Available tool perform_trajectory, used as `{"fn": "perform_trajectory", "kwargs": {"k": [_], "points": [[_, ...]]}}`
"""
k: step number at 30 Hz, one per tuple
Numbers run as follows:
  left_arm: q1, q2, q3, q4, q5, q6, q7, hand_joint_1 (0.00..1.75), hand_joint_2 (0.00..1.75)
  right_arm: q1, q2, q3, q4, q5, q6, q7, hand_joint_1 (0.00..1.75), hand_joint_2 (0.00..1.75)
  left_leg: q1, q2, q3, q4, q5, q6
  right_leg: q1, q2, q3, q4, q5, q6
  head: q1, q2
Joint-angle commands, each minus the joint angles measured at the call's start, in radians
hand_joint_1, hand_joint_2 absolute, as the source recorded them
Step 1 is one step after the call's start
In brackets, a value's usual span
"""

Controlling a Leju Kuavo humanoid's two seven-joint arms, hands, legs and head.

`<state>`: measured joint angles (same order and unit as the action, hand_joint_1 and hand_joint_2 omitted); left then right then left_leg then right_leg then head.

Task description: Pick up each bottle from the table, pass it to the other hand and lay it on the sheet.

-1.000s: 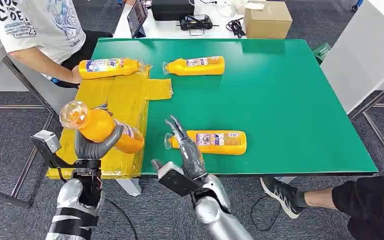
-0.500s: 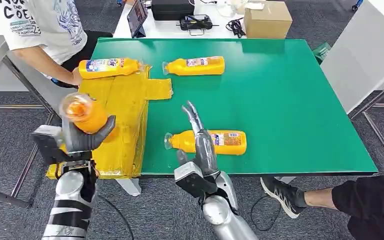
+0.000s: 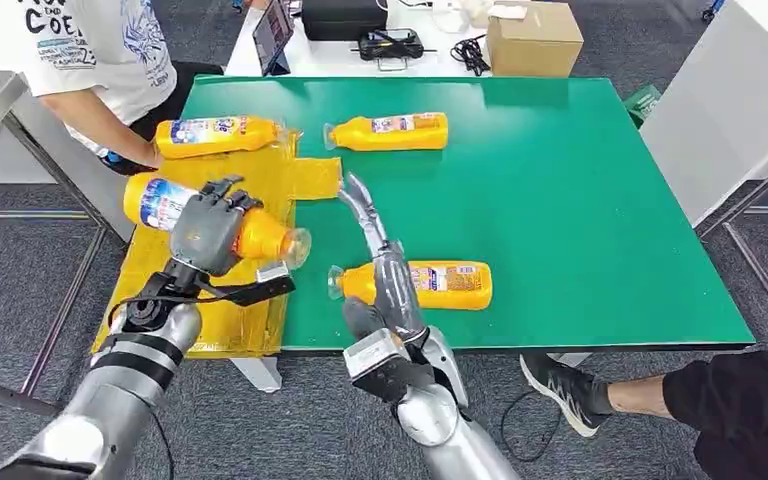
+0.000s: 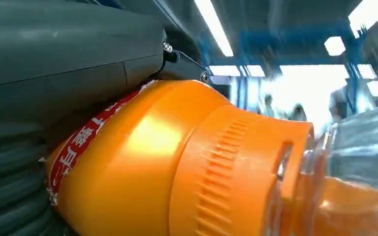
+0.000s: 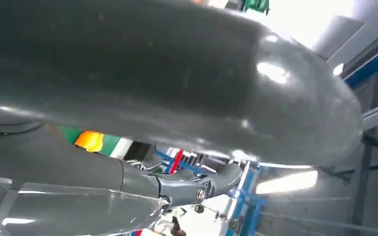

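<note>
Since the earlier frames the left hand (image 3: 210,228) has turned its orange bottle (image 3: 160,203) from upright to lying crosswise, cap toward the table's middle, above the yellow sheet (image 3: 210,320). That hand grasps the bottle around its middle. The right hand (image 3: 385,275) has risen, fingers stretched out and holding nothing, above the near bottle (image 3: 445,284) on the green table (image 3: 580,220). 1 bottle (image 3: 215,134) already lies at the sheet's far end, beside a person's hand (image 3: 150,152). By my reading, the carried bottle is about to be laid down; 2 more wait on the table, the near one and the far bottle (image 3: 390,131).
</note>
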<state>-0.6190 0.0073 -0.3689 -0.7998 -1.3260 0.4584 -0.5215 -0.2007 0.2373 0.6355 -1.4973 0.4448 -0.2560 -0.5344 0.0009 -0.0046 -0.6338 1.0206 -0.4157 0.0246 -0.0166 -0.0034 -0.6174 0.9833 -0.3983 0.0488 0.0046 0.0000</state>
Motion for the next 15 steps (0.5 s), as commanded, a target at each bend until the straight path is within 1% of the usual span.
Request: {"fn": "perform_trajectory", "kwargs": {"k": [1, 3, 5, 7, 8, 9, 11, 12, 14, 15], "points": [[-0.12, 0.099, -0.103, 0.28, 0.048, -0.08, -0.021, 1.75, 1.75, -0.017, -0.053, 0.044, 0.036, -0.005, 0.021, -0.012, 0.0, 0.0, 0.001, 0.001, 0.006, -0.001, -0.002, -0.001, 0.001, 0.001, 0.006, -0.001, -0.002, -0.002, 0.0, 0.0], [-0.137, 0.098, -0.108, 0.303, 0.074, -0.148, -0.023, 1.75, 1.75, -0.018, -0.05, 0.043, 0.047, -0.001, 0.026, -0.02, 0.0, 0.0, 0.002, 0.001, 0.007, 0.0, -0.003, -0.002, 0.002, 0.001, 0.006, -0.001, -0.002, -0.002, 0.0, 0.0], [-0.177, 0.107, -0.114, 0.342, 0.104, -0.239, -0.03, 1.75, 1.75, -0.019, -0.049, 0.046, 0.052, 0.002, 0.033, -0.021, 0.0, 0.0, 0.001, 0.0, 0.002, 0.0, -0.001, -0.001, 0.002, 0.0, 0.002, -0.001, -0.001, -0.001, 0.0, 0.0], [-0.205, 0.119, -0.106, 0.359, 0.15, -0.311, -0.044, 1.75, 1.75, -0.021, -0.05, 0.05, 0.06, 0.004, 0.037, -0.021, 0.0, 0.0, 0.003, 0.0, 0.006, 0.001, -0.003, -0.002, 0.003, 0.0, 0.007, 0.0, -0.003, -0.003, 0.0, 0.0], [-0.22, 0.123, -0.108, 0.371, 0.163, -0.341, -0.041, 1.75, 1.75, -0.023, -0.051, 0.052, 0.066, 0.005, 0.039, -0.021, 0.0, 0.0, 0.002, 0.0, 0.001, 0.0, -0.001, -0.001, 0.002, 0.001, 0.001, -0.001, 0.0, -0.001, 0.0, 0.0], [-0.232, 0.128, -0.111, 0.376, 0.167, -0.357, -0.041, 1.75, 1.75, -0.024, -0.051, 0.053, 0.072, 0.004, 0.041, -0.02, 0.0, 0.0, 0.002, 0.0, 0.004, 0.001, -0.002, -0.002, 0.002, 0.001, 0.004, 0.0, -0.001, -0.002, 0.0, 0.0], [-0.264, 0.134, -0.123, 0.399, 0.18, -0.411, -0.038, 1.75, 1.75, -0.028, -0.05, 0.058, 0.089, 0.004, 0.046, -0.019, 0.0, 0.0, 0.002, 0.0, 0.001, 0.0, -0.001, -0.001, 0.002, 0.0, 0.001, -0.001, 0.0, -0.002, 0.0, 0.0], [-0.275, 0.138, -0.128, 0.403, 0.179, -0.422, -0.04, 1.75, 1.75, -0.032, -0.051, 0.063, 0.096, 0.004, 0.052, -0.019, 0.0, 0.0, 0.003, 0.0, 0.003, 0.001, -0.002, -0.002, 0.003, 0.0, 0.004, 0.0, -0.001, -0.003, 0.0, 0.0], [-0.287, 0.141, -0.131, 0.406, 0.18, -0.433, -0.038, 1.75, 1.75, -0.036, -0.049, 0.066, 0.109, 0.004, 0.054, -0.019, 0.0, 0.0, 0.002, 0.0, 0.001, 0.0, -0.001, -0.001, 0.002, 0.001, 0.001, -0.001, 0.0, -0.002, 0.0, 0.0], [-0.29, 0.139, -0.135, 0.412, 0.182, -0.441, -0.035, 1.75, 1.75, -0.04, -0.049, 0.069, 0.116, 0.003, 0.057, -0.019, 0.0, 0.0, 0.003, 0.001, 0.007, 0.001, -0.004, -0.002, 0.003, 0.002, 0.008, 0.0, -0.003, -0.004, 0.0, 0.0]]}}
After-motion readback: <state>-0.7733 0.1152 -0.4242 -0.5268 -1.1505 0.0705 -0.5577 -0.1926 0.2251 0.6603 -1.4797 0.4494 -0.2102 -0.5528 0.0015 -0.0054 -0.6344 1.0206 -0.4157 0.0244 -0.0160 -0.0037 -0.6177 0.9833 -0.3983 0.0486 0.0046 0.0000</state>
